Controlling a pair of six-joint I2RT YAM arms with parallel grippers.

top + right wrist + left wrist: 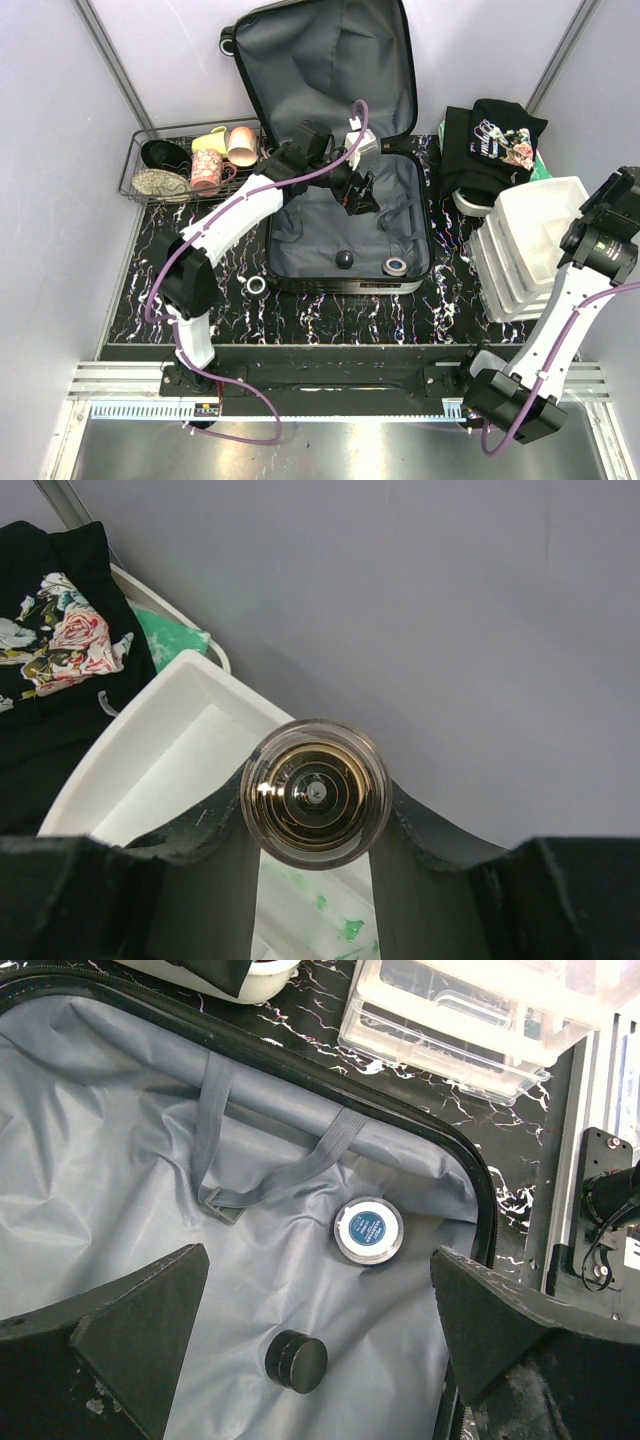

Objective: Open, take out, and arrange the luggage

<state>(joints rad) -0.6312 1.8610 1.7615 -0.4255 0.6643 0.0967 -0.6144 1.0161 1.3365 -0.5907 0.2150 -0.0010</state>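
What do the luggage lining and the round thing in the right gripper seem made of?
Luggage lining: grey matte fabric, slack and creased. Round thing in the right gripper: glossy clear glass or hard plastic, with bright glints and see-through rings; which, unclear.

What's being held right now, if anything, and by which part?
The right gripper clamps a round glass object by its sides. The left gripper is open and empty over the luggage.

Left gripper (318, 1260) hangs jaws wide over the luggage (300, 235): bare grey lining below, just a black knob (296, 1361) and round tin (368, 1231) near the front rim. Raised lid (320, 70) walls the back, wire basket (128, 168) the left, white bins (520, 205) the right, right gripper (315, 810) pinching a glass jar (315, 792) above them.
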